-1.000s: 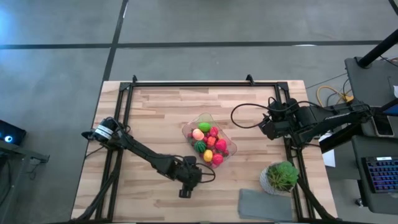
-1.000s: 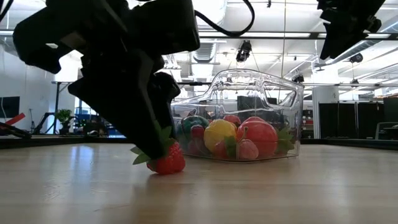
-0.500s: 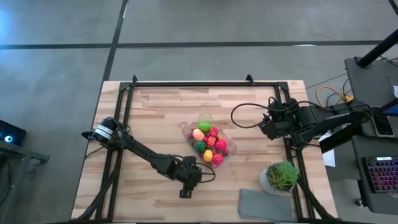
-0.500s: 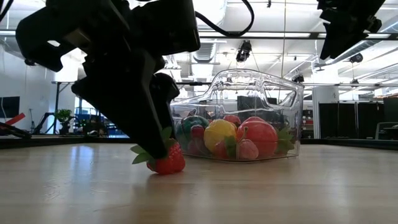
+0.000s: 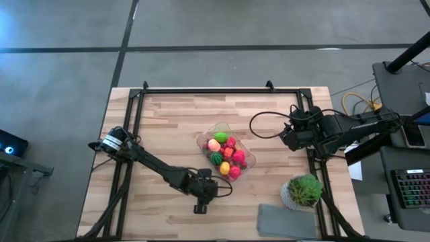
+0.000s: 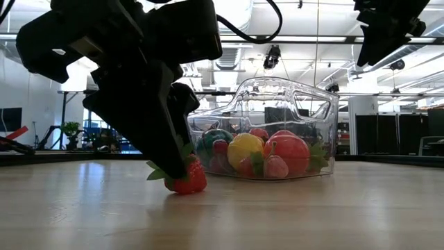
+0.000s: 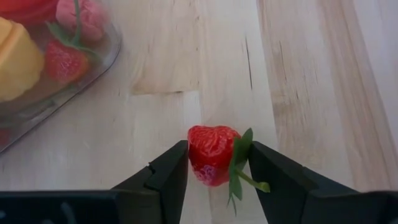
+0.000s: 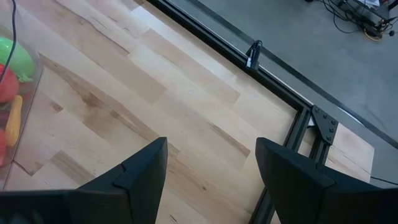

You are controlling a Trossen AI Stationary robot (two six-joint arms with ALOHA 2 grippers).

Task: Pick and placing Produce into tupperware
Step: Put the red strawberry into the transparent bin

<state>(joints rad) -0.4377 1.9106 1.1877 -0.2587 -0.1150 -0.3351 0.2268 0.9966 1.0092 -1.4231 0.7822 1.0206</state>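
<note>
Red and green-leafed, a toy strawberry (image 7: 212,155) sits on the wooden table (image 5: 168,128), pinched between the 2 fingers of the left gripper (image 7: 217,163) near the clear tupperware (image 5: 226,152) already holding produce (image 5: 228,154), while the right gripper (image 8: 210,165) waits spread apart at the table's right edge.

Potted green plant (image 5: 304,190) near table corner; grey cloth (image 5: 287,220) just beside it.

Nothing to read here: no label, brand, number or sign shows on the tupperware (image 6: 267,132), and none on the wooden table (image 5: 175,128) around it. The bench beside the table carries a keyboard (image 5: 411,190), its keys too small to make out.
</note>
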